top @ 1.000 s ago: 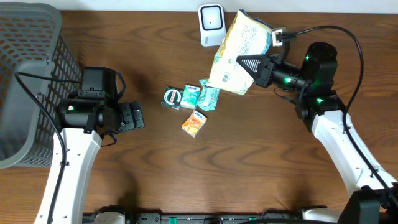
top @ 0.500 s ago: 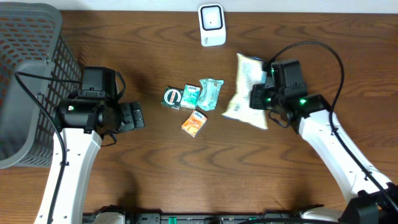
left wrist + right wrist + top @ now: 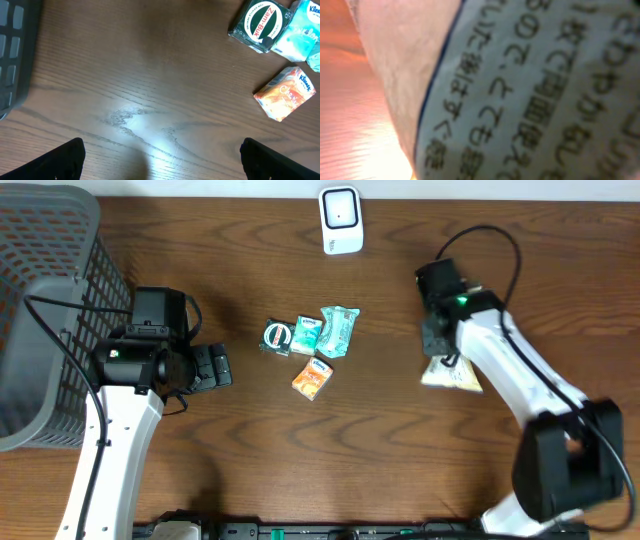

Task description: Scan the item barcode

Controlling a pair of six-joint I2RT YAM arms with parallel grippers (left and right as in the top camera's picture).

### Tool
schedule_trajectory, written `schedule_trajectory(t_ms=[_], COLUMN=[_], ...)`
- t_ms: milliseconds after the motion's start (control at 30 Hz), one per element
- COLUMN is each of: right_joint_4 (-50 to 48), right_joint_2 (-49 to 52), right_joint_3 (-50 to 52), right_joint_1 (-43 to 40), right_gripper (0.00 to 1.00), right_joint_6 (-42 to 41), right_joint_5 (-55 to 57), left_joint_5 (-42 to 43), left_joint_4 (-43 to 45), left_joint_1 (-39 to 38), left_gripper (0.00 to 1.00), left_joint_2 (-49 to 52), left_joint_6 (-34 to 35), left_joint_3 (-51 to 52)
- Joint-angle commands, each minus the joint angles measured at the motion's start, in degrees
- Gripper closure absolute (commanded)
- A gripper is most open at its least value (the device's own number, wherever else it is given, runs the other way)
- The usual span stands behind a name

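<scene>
Fingers (image 3: 62, 160) on the left arm are spread wide over bare worktop (image 3: 300, 470), holding nothing. The right arm's (image 3: 500, 370) fingers are pressed together under the wrist, pinching the snack packet (image 3: 452, 375). Its wrist view is just blurry print right up against the lens. That packet is held up off the table, well off to the right of the scanner (image 3: 340, 220) and nearer the robot than it. To me that reads as carrying and turning the packet, not the scan itself. If it hasn't beeped, the next move needs the barcode turned toward the scanner's face. Otherwise let go and grab something from the little pile straight out in front of the scanner: Zam-Buk box (image 3: 262, 22), orange Kleenex pack (image 3: 285, 95), teal pouch (image 3: 338, 330). The grey basket (image 3: 50, 310) sits far left of the scanner, and I can't see anything in it.
</scene>
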State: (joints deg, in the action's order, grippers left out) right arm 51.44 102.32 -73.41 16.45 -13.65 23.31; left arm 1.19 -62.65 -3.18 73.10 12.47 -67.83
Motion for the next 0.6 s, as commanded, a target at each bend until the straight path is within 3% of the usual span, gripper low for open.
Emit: schedule_trajectory(t_ms=[0,33,67,333,433,567], right_joint_4=[1.66,2.25,2.86,1.29,-0.31,-0.94], right_joint_2=[2.27,2.91,3.39,3.43,3.43,3.43], right_joint_3=[-2.21,-2.45,-2.60,-5.46,-7.82,-11.32], right_joint_1=[1.73,2.08,2.62,7.10,7.76,8.72], right_gripper=[0.86,0.77,0.74,0.76,0.85,0.65], right_joint_6=[0.85,0.79,0.39,0.44,0.44,0.44], right_joint_5=[5.09,5.03,4.79,-12.68,-19.63,-24.15], left_joint_5=[-0.33,-0.33,-0.33,-0.33,-0.33,-0.33], left_joint_4=[-0.09,-0.09,-0.09,-0.09,-0.09,-0.09], left_joint_1=[-0.17,-0.17,-0.17,-0.17,-0.17,-0.17], left_gripper=[0.02,0.02,0.02,0.02,0.02,0.02], left_joint_2=[0.20,0.20,0.20,0.20,0.20,0.20], left_joint_6=[0.74,0.74,0.74,0.74,0.74,0.74], left_joint_3=[0.28,0.28,0.28,0.28,0.28,0.28])
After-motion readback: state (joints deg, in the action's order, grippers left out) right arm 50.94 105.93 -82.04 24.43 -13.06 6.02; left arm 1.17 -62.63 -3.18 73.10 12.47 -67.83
